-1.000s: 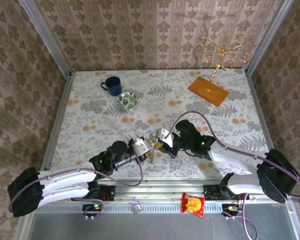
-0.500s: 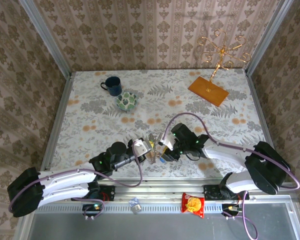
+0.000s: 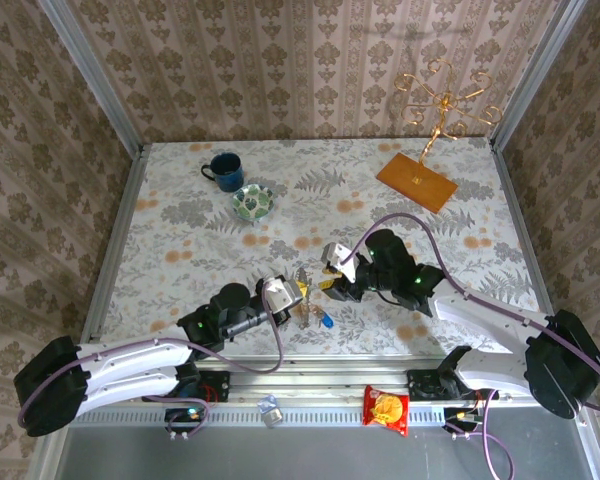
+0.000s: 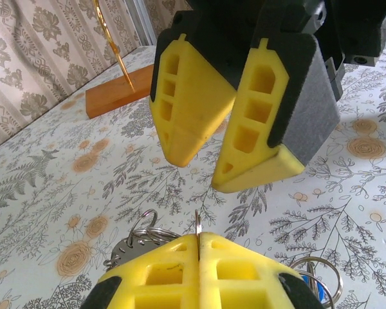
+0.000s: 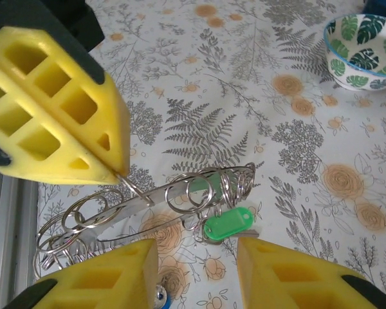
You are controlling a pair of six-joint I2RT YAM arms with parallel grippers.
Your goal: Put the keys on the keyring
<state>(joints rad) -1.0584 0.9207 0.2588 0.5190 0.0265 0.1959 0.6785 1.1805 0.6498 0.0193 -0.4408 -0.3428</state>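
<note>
Right fingers (image 5: 296, 273) drew back, now spread; left fingers (image 4: 161, 277) pinch keyring (image 5: 199, 181); green-tagged key (image 5: 228, 225) just beside.

the blue tag (image 5: 159, 297) is cut off at the view's bottom edge; the keyring (image 4: 197, 222) mostly hides behind the left gripper (image 4: 199, 239).

1. The top view is bright and even. The light is soft, with no strong glare on the table (image 3: 180, 240).
2. Pale, soft shadows lie under both arms near 6 o'clock.
3. In the left wrist view, the left gripper (image 4: 198, 239) at 6 o'clock is very close and looks a bit blurry. The table behind it looks clear.
4. The wall at 10 o'clock there is dimmer.
5. The right wrist view is bright. The keyring (image 5: 180, 183) shines with tiny white glints.
6. The bowl (image 5: 363, 51) at 1 o'clock looks a little soft.
</note>
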